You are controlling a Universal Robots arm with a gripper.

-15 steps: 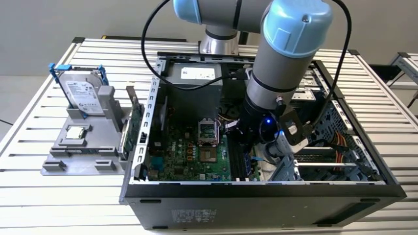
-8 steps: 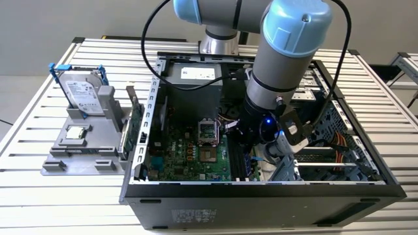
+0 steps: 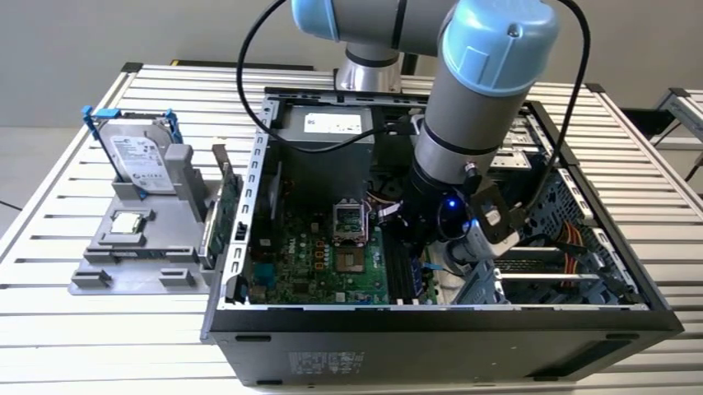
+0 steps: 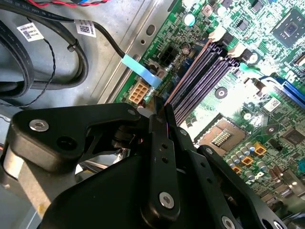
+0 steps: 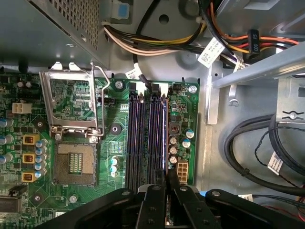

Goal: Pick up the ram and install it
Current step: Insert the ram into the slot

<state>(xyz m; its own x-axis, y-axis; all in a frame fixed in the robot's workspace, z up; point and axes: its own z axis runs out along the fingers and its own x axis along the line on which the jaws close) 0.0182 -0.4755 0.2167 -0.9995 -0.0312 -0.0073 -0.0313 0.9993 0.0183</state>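
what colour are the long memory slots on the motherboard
Black: the long, narrow memory slots on the green motherboard show best in the first wrist view.

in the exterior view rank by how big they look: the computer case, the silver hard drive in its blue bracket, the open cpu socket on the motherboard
Largest to smallest, as they look in the exterior view:
1. computer case, by far
2. silver hard drive in its blue bracket
3. open cpu socket
The drive stands upright outside the case and the socket lies deeper inside, so their true gap is unsure.

Ribbed metal table (image 3: 329,329) of pale slats, spanning most of the exterior view. Beyond it, plain grey wall (image 3: 44,49), evenly lit and without hard shadows. Off the exterior view's right, well apart from the first, corner of another slatted table (image 3: 683,111).
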